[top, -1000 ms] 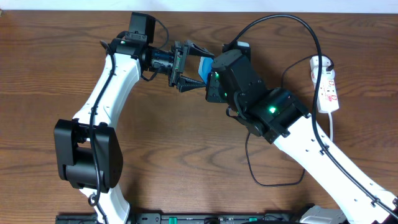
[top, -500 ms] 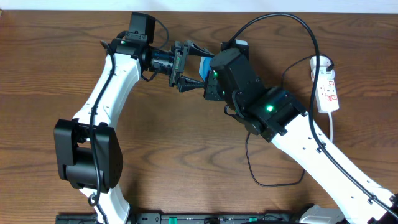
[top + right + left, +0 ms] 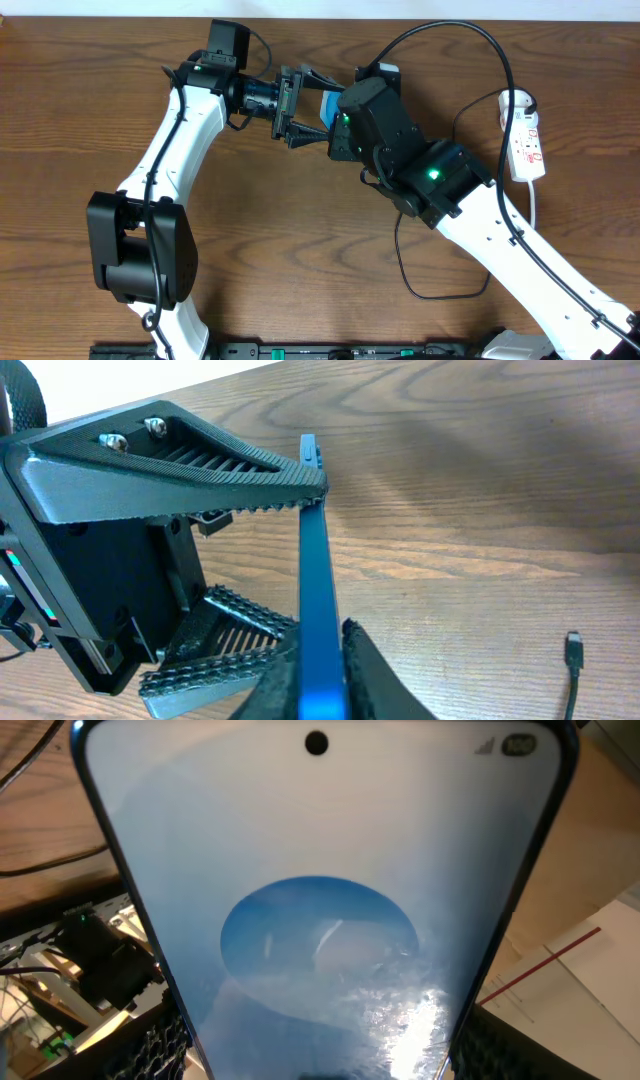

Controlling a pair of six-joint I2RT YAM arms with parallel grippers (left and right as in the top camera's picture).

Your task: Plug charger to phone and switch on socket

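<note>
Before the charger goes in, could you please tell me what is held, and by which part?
The phone: the left gripper clamps its long side edges, and the right gripper pinches its flat faces.

left tool (image 3: 325,110) spread wide, right tool (image 3: 320,660) pinched narrow, facing each other.

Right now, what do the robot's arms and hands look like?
The left arm and right arm are white with chunky black joints and thin black cables running along them. Little green lights glow on the right one. The left hand has black ribbed fingers with jagged teeth.
</note>
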